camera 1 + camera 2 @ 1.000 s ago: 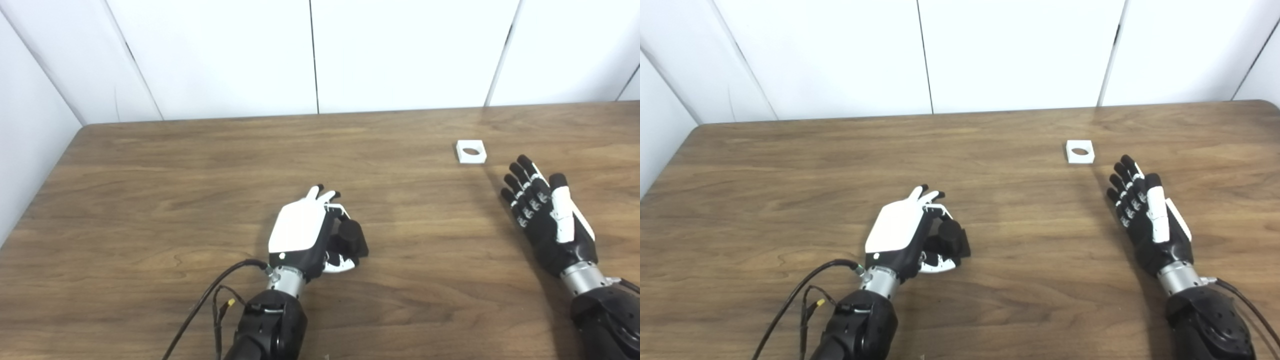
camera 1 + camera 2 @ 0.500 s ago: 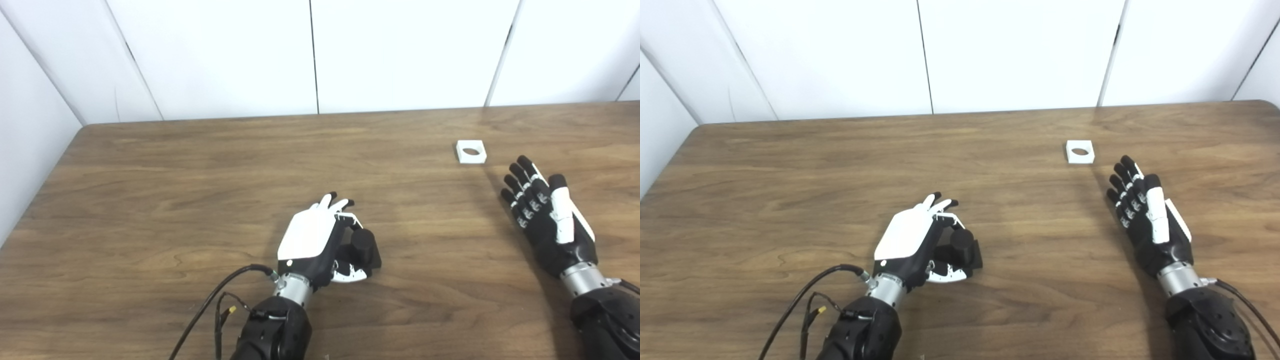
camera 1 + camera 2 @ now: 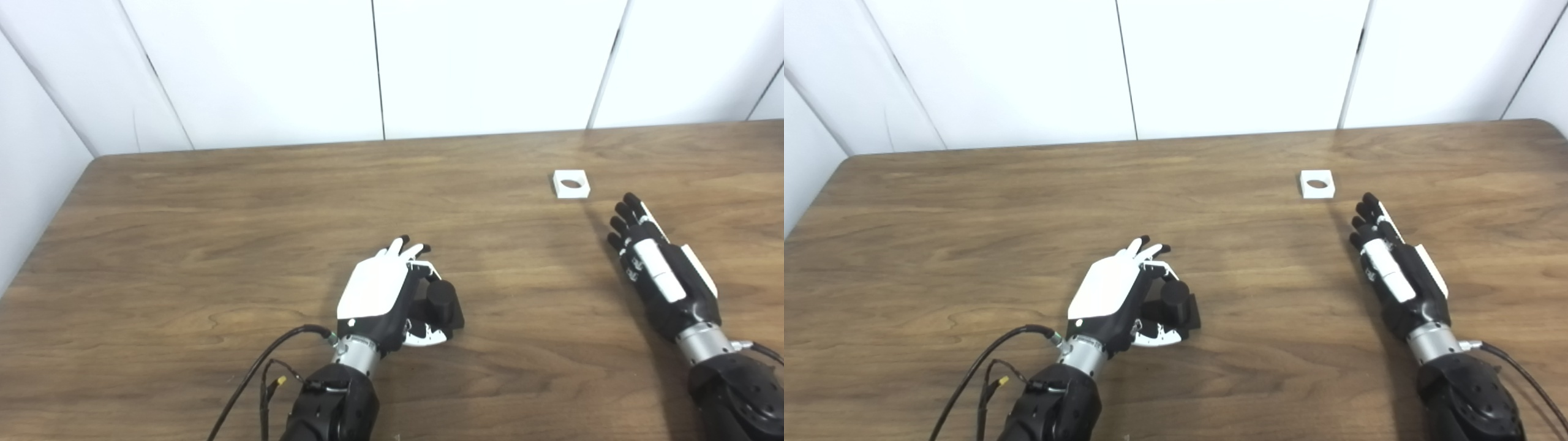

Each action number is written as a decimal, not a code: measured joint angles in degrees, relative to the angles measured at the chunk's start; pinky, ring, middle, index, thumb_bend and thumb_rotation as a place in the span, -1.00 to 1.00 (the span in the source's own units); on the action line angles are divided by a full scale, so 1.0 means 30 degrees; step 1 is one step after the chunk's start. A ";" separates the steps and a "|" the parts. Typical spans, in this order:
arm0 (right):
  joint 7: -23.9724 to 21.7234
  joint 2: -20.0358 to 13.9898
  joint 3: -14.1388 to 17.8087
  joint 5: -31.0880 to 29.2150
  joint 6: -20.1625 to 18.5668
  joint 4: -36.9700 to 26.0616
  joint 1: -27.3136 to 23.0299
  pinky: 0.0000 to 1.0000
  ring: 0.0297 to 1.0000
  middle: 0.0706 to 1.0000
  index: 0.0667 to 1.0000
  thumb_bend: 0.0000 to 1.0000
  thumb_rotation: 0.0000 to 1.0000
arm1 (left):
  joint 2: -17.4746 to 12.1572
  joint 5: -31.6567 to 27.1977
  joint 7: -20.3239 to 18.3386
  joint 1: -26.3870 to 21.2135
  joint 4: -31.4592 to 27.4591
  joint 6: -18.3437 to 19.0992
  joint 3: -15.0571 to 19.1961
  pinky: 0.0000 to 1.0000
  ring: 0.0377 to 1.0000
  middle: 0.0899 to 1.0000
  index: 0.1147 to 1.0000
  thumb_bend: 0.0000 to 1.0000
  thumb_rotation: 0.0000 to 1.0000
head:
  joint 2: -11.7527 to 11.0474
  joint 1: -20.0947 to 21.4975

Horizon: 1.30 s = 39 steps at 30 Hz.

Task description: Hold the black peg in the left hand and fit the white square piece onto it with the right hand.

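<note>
The left hand [image 3: 380,294] sits low on the wooden surface [image 3: 184,245], well to the near left of the white square piece [image 3: 571,184], its fingers curled around the black peg [image 3: 441,301], which stands upright on its base; the holding half looks done. The piece lies flat, hole up, untouched. Just to its near right, the right hand [image 3: 658,275] hovers with fingers straight and close together, holding nothing. Grasping the piece, carrying it over and fitting it remain

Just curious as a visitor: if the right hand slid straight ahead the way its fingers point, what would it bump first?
Probably the white square piece; the right hand points roughly toward it, though it might pass just right.
</note>
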State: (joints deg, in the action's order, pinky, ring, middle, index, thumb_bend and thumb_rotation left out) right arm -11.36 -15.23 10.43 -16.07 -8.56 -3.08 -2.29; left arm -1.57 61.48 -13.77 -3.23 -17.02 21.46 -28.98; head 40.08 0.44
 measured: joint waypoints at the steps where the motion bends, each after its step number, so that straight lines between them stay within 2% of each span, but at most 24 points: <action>1: 0.0188 -0.0029 -0.0040 0.0231 -0.0289 -0.0107 -0.0086 0.89 0.99 0.99 0.98 0.26 -0.15 | -0.0001 0.0008 0.0000 0.0005 -0.0007 0.0000 -0.0001 0.93 1.00 0.82 -0.15 0.05 -0.87 | 0.0000 0.0000; 4: 0.0574 -0.0303 -0.0347 0.1179 -0.0645 -0.0217 -0.0511 0.88 0.95 0.94 0.92 0.29 -0.20 | -0.0026 0.0068 -0.0081 0.0035 -0.0108 0.0001 -0.0001 0.93 1.00 0.82 -0.15 0.05 -0.87 | 0.0029 0.0058; 6: 0.0804 -0.0625 -0.0702 0.2051 -0.0801 -0.0273 -0.0767 0.91 0.93 0.90 0.87 0.31 -0.16 | -0.0008 0.0077 -0.0163 0.0036 -0.0138 0.0001 -0.0025 0.93 1.00 0.82 -0.15 0.05 -0.87 | 0.0029 0.0088; 10: 0.1290 -0.1146 -0.1619 0.4411 -0.0451 -0.0238 -0.1137 0.94 0.90 0.86 0.77 0.36 -0.16 | 0.0001 0.0087 -0.0161 0.0064 -0.0152 0.0002 -0.0017 0.94 1.00 0.82 -0.15 0.05 -0.87 | 0.0058 0.0176; 19: 0.1422 -0.1760 -0.2771 0.7341 -0.0427 0.0309 -0.2125 0.93 0.90 0.84 0.61 0.50 -0.24 | 0.0035 0.0111 -0.0142 0.0131 -0.0166 -0.0018 -0.0039 0.93 1.00 0.82 -0.15 0.05 -0.87 | -0.0204 0.0556; 31: 0.1408 -0.2890 -0.3874 1.0247 -0.0398 0.1259 -0.3340 0.78 0.88 0.86 0.64 0.52 -0.28 | 0.0042 0.0109 0.0008 0.0324 -0.0236 -0.0080 -0.0031 0.90 1.00 0.81 -0.15 0.05 -0.87 | -0.0293 0.0732; 36: 0.1102 -0.3527 -0.4228 1.1122 -0.0447 0.1289 -0.3825 0.88 0.91 0.87 0.69 0.51 -0.24 | 0.0051 0.0110 0.0092 0.0369 -0.0235 -0.0083 -0.0030 0.92 1.00 0.81 -0.15 0.05 -0.87 | -0.0322 0.0820; 39: 0.0764 -0.3941 -0.4333 1.1281 -0.0591 0.1209 -0.4237 0.83 0.90 0.88 0.71 0.52 -0.23 | 0.0059 0.0104 0.0137 0.0392 -0.0234 -0.0083 -0.0028 0.93 1.00 0.82 -0.15 0.05 -0.87 | -0.0352 0.0850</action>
State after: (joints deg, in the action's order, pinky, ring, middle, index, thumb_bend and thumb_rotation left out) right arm -9.07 -27.05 -2.57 17.77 -10.33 0.55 -15.00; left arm -1.39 61.79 -13.36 -2.06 -17.73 21.21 -29.07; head 39.02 2.99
